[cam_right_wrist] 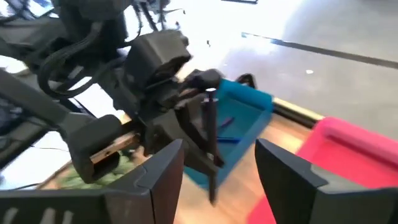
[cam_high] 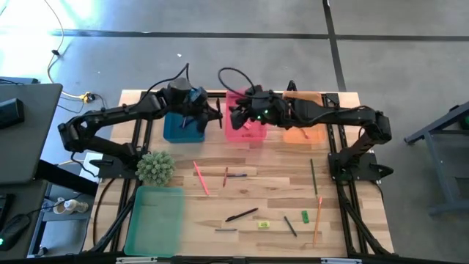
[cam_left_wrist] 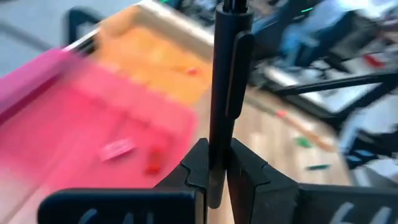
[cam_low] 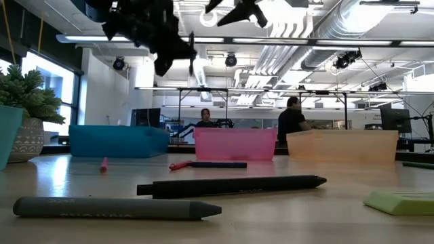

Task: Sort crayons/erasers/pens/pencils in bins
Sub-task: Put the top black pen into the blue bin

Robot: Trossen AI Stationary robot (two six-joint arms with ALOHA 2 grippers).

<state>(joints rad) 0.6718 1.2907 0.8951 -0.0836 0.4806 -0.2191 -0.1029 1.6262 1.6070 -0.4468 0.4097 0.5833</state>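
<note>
1. The left hand [cam_left_wrist: 211,171] is clamped on a black pen [cam_left_wrist: 227,81] that stands upright between its pads; in the high view this hand [cam_high: 207,111] hangs over the gap between the blue bin [cam_high: 183,126] and the pink bin [cam_high: 245,125], at about eleven o'clock on the tabletop [cam_high: 256,191]. Released here, the pen could fall between the trays or into the pink one, which holds small pink and red erasers, while the blue bin already holds pens

2. The grip sits low on the barrel, so the long top could tip; a quick swing of the arm might make it pivot or slip out

3. The right hand [cam_right_wrist: 217,168] stands wide open and empty, just at three o'clock of the left hand and facing it, above the pink bin. The two hands are near each other; if either moves toward the other before they part, fingers could knock the pen

4. The orange bin [cam_high: 304,117] sits at one o'clock under the right arm; a low withdrawal might nudge its rim

5. Loose pieces remain on the tabletop toward five o'clock: a green pencil [cam_high: 314,176], an orange pencil [cam_high: 318,220] and a green eraser [cam_high: 305,216]. These are thin and flat, so a pinch may skid off them
</note>
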